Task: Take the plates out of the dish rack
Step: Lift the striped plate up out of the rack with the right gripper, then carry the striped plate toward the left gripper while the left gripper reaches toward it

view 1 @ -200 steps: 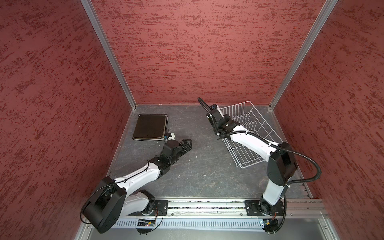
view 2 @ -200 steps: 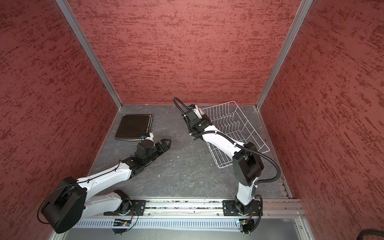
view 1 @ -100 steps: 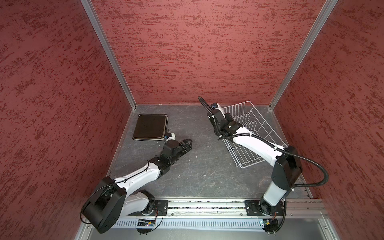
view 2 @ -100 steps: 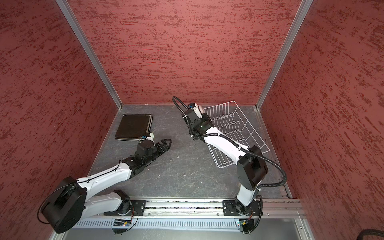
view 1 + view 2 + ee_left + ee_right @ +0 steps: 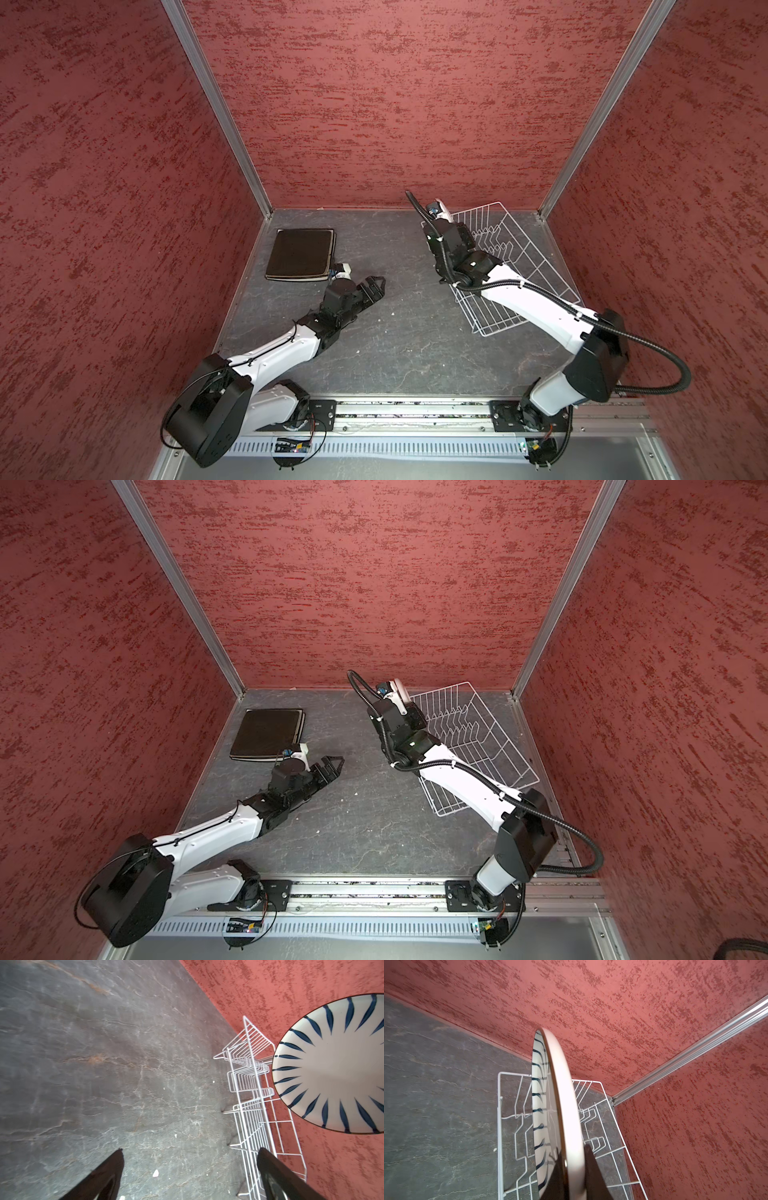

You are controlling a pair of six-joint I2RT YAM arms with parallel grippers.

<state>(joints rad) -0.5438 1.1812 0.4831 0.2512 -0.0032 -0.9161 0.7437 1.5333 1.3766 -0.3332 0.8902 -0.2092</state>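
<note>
One round streaked plate (image 5: 560, 1105), rim pinched upright in our right gripper (image 5: 574, 1167) above the back end of the dish rack (image 5: 515, 249). Square plates (image 5: 301, 254) stacked back-left. Our left gripper (image 5: 376, 286) gapes over open table (image 5: 407, 332) between them.

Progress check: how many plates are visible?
2: round streaked plate held in the right tool by the rack; black square plate far-left, others possibly hidden beneath.

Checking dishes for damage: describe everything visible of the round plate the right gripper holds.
The round plate looks like glazed white ceramic: dark blue radial streaks around a plain centre, thin dark rim line, plain back. No chips show. It stands on edge, its rim pinched in the jaws of the right gripper, above the dish rack, seemingly clear of its wires.
</note>
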